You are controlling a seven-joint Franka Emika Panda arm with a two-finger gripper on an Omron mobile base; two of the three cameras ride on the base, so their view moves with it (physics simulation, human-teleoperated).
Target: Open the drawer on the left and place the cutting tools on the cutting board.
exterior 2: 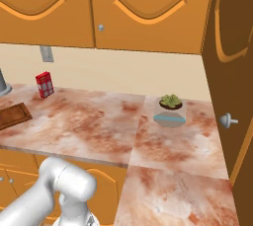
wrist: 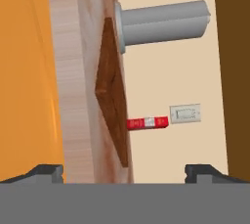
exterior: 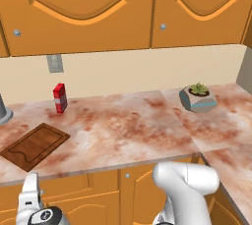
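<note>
Cutting board (exterior: 34, 145) lies flat on the marbled counter (exterior: 128, 130) at 9 o'clock, one corner near the front edge; red carton (exterior: 60, 98) stands upright at 1 o'clock from the board, apart from it, below a wall outlet (exterior: 54, 63). Small potted succulent (exterior: 198, 97) sits at 3 o'clock on the counter, well apart from the carton. Grey object (exterior: 4, 111) cut off at the left edge, orange upper cabinet doors (exterior: 78, 8) at 12 o'clock, white arm (exterior: 184, 189) rising at 5 o'clock.

Dark brown cutting board (exterior: 35, 146) — grooved, flat at counter's front edge
</note>
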